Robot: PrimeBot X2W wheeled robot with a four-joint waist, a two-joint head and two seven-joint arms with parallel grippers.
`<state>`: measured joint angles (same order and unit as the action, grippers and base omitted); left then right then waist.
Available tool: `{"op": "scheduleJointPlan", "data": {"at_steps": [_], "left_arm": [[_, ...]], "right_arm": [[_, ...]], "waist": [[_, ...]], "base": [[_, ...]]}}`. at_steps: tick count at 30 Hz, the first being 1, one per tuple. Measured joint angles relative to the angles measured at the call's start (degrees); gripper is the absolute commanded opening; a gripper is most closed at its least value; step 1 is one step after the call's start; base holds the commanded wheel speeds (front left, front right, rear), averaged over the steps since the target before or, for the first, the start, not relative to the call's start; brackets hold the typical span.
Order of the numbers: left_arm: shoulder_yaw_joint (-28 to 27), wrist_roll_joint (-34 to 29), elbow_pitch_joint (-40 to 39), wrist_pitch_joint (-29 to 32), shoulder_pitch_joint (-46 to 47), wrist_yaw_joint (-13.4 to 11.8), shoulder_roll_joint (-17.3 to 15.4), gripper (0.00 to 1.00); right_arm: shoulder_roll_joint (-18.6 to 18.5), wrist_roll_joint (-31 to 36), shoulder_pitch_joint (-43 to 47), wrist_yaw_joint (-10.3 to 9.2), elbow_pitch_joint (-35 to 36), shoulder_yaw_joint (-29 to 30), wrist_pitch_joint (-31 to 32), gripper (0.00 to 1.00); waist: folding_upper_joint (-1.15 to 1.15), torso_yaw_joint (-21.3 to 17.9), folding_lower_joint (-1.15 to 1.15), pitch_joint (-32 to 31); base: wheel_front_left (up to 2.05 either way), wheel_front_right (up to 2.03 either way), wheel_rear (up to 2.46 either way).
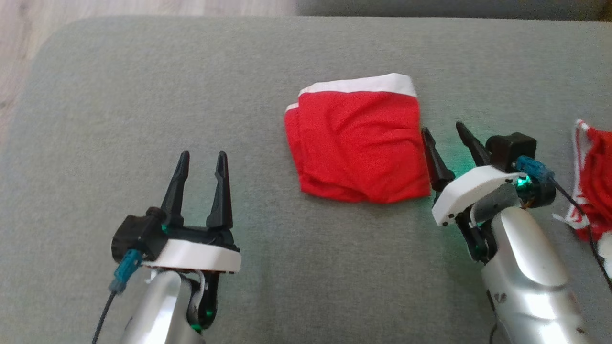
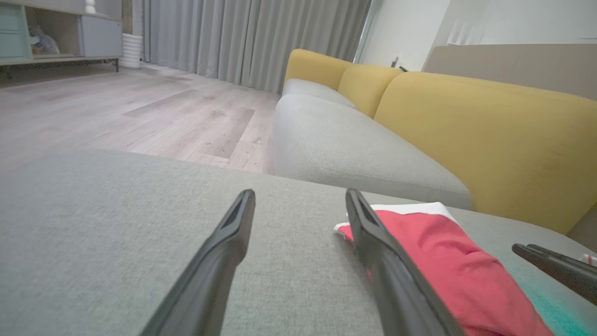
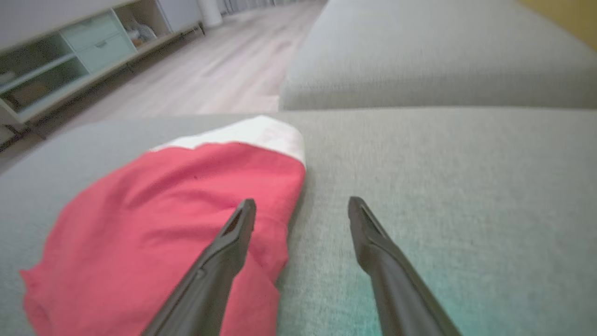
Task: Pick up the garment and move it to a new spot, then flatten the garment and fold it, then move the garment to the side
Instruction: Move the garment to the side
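Observation:
The garment [image 1: 356, 143], red with a white waistband, lies folded into a compact rectangle on the grey cushion [image 1: 143, 86]. My right gripper [image 1: 444, 129] stands open at the garment's right edge, its left finger over the red cloth [image 3: 154, 219] and the other over bare cushion, holding nothing. My left gripper [image 1: 202, 160] is open too, resting well to the left of the garment, empty. In the left wrist view the garment [image 2: 443, 252] lies beyond my right finger.
A second red and white cloth [image 1: 593, 177] is bunched at the right edge of the cushion. A yellow-backed sofa [image 2: 466, 130] stands beyond the cushion, with wood floor [image 2: 140, 107] to the left. The right gripper's tips [image 2: 550, 266] show at the left wrist view's right edge.

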<state>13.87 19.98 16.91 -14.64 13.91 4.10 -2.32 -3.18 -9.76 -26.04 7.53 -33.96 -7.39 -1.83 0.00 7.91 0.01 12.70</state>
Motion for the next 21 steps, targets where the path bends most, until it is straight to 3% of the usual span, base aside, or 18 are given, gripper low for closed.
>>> {"op": "scheduleJointPlan", "data": {"at_steps": [10,17,18,19,21], "left_arm": [[1.67,1.27,0.62,0.0,0.11,-0.14,-0.03,1.0],[2.4,1.3,1.35,0.0,0.4,-0.57,-0.03,1.0],[2.4,1.3,1.41,0.0,0.4,-0.57,-0.03,1.0],[2.38,1.3,1.51,0.0,0.4,-0.58,-0.03,1.0],[2.35,1.3,1.74,0.0,0.4,-0.58,-0.03,1.0]], "right_arm": [[-0.08,-1.57,-6.5,0.0,-12.52,-1.7,3.89,1.0],[-0.82,-2.56,-9.51,0.0,-17.01,-5.84,4.13,1.0],[-0.91,-3.14,-9.73,0.0,-17.41,-6.53,4.13,0.45],[-0.93,-3.59,-9.88,0.0,-17.78,-7.16,4.1,0.0],[-0.91,-3.68,-10.04,0.0,-18.59,-8.72,3.72,0.0]], "waist": [[0.0,3.55,0.0,1.71],[0.0,4.41,-0.01,1.46],[0.0,4.41,-0.01,1.34],[0.0,4.37,-0.01,1.19],[0.0,4.18,-0.01,0.83]], "base": [[0.0,0.0,0.0],[0.0,0.0,0.0],[0.0,0.0,0.0],[0.0,0.0,0.0],[0.0,0.0,0.0]]}}
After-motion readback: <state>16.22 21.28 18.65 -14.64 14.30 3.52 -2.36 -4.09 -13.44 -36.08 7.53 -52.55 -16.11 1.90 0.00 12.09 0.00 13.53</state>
